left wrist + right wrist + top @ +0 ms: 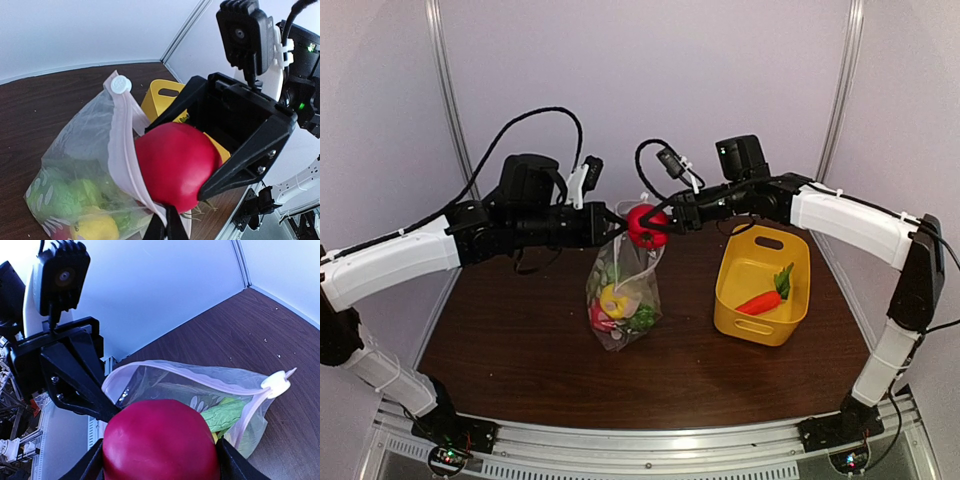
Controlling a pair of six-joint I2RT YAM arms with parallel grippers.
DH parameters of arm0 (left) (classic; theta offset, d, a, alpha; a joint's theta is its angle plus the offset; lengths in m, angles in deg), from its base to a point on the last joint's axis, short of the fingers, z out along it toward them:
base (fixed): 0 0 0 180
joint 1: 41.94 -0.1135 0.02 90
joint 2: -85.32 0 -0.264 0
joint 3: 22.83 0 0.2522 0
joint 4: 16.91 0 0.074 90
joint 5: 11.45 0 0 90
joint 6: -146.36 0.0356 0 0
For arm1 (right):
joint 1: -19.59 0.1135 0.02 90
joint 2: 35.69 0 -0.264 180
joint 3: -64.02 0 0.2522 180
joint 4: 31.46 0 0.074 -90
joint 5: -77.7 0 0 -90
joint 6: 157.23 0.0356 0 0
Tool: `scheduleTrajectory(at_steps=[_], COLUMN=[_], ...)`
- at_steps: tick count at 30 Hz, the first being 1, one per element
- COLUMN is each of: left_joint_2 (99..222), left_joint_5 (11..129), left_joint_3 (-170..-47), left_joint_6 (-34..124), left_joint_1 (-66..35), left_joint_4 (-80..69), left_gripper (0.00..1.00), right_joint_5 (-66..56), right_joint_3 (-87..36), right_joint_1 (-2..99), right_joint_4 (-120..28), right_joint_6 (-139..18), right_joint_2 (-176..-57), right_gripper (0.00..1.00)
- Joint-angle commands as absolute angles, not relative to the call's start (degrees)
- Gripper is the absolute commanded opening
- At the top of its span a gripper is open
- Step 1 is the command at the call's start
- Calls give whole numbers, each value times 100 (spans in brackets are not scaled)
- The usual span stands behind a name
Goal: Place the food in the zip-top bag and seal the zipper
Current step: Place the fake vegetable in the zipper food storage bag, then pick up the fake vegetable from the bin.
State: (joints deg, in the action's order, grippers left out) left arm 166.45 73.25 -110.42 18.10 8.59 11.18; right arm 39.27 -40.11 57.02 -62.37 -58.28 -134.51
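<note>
Status: clear dotted plastic zip-top bag point(623, 295) stands mid-worktop point(520, 340), with green and yellow toy pieces inside. Its rim is clenched in the left end effector point(612, 228), which holds the mouth up. At the bag mouth, the right end effector point(642, 228) grasps a glossy red round toy fruit point(646, 224). Step in hand: loading. Next move: push the fruit past the rim, then release. An orange toy carrot point(760, 301) sits in the yellow plastic basket point(756, 327) right of the bag, not yet bagged. The zipper point(122, 140) is unsealed.

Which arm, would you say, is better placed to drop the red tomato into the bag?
Right: the right tool grips the red tomato at the mouth of the zip-top bag, while the left tool is shut on its rim, holding it up.
</note>
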Motion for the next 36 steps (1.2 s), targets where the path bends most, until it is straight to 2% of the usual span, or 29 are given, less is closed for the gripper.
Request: scheduleTrajectory(at_steps=[1, 8, 11, 15, 17, 22, 26, 29, 31, 36], left_joint_2=[16422, 16388, 16390, 16380, 16396, 16488, 16427, 16117, 16132, 16521], left_joint_5=[7360, 7407, 7483, 7585, 7680, 7963, 7972, 8320, 8726, 7870], left_joint_3=[-10985, -10801, -10755, -10660, -10603, -10522, -10560, -10357, -10474, -10723], left_joint_6=[1734, 1664, 1663, 1710, 1775, 1920, 1955, 2152, 2295, 2402], left_joint_1=[876, 878, 878, 878, 876, 860, 865, 880, 809, 851], left_joint_4=[811, 677, 670, 672, 697, 782, 761, 537, 935, 959], left_gripper=[0, 0, 0, 0, 0, 0, 0, 0, 0, 0], right_joint_5=[2696, 1369, 1363, 1564, 1662, 1934, 1686, 1660, 1744, 1424], right_joint_3=[-4071, -4785, -4932, -4969, -4991, -5028, -4673, -4377, -4086, -3346], right_joint_1=[5933, 6322, 6492, 6511, 6501, 6398, 6056, 5445, 4914, 3793], right_joint_4=[-6654, -7600, -7757, -7888, -8005, -8376, -8437, -8678, -8802, -9001], right_joint_6=[-6002, -6234, -6390, -6621, -6853, -7175, -7352, -7465, -7661, -8260], right_joint_2=[-13653, -14069, -13995, -13610, -13381, -12896, -12534, -12484, -12441, -12483], right_gripper=[45, 50, 60, 84, 90, 91, 91, 90, 88, 85])
